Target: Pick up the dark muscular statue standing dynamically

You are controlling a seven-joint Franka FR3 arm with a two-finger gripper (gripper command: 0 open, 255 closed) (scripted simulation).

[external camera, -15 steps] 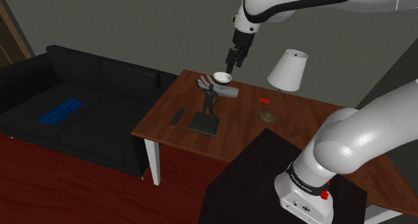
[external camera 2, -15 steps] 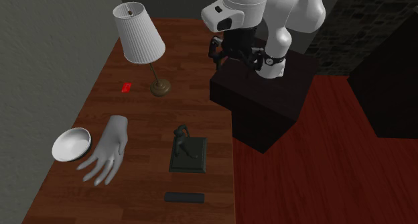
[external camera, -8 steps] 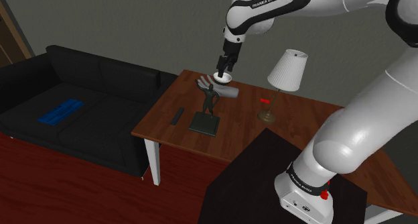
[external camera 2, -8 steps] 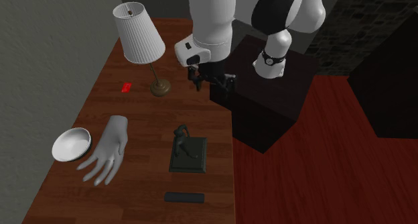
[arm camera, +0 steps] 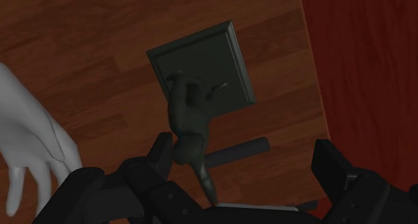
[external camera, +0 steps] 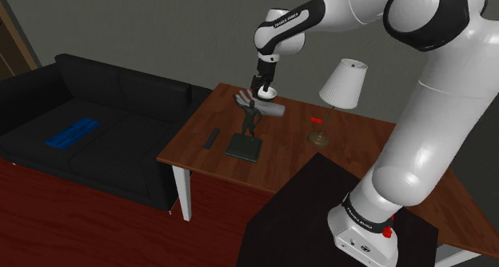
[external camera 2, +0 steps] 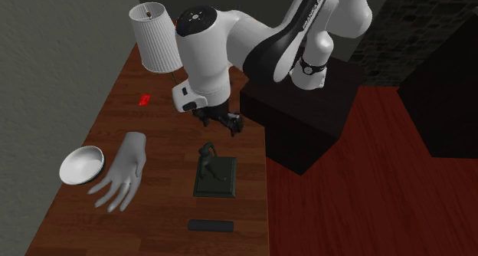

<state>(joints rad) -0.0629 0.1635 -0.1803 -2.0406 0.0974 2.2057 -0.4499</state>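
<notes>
The dark muscular statue [external camera: 251, 120] stands on a square dark base toward the left end of the wooden table [external camera: 197, 157], near its front edge. In the second exterior view the statue [external camera 2: 207, 162] is just below my gripper [external camera 2: 222, 124]. My gripper [external camera: 261, 89] hangs above the statue, a little toward the far side of the table. The wrist view looks straight down on the statue [arm camera: 187, 115]; its figure rises between my fingers but closer to one finger [arm camera: 161, 153]. My gripper [arm camera: 248, 169] is open and touches nothing.
A white hand sculpture [external camera 2: 122, 172] and a white bowl [external camera 2: 82, 165] lie beside the statue. A black remote [external camera 2: 211, 226] lies past its base. A lamp [external camera 2: 159, 40] and a small red thing [external camera 2: 144, 100] stand near the stand [external camera 2: 306, 116]. A black couch [external camera: 96, 121] borders the table.
The arm has swung out from above the stand across the table. My gripper has come down over the statue and stayed open.
</notes>
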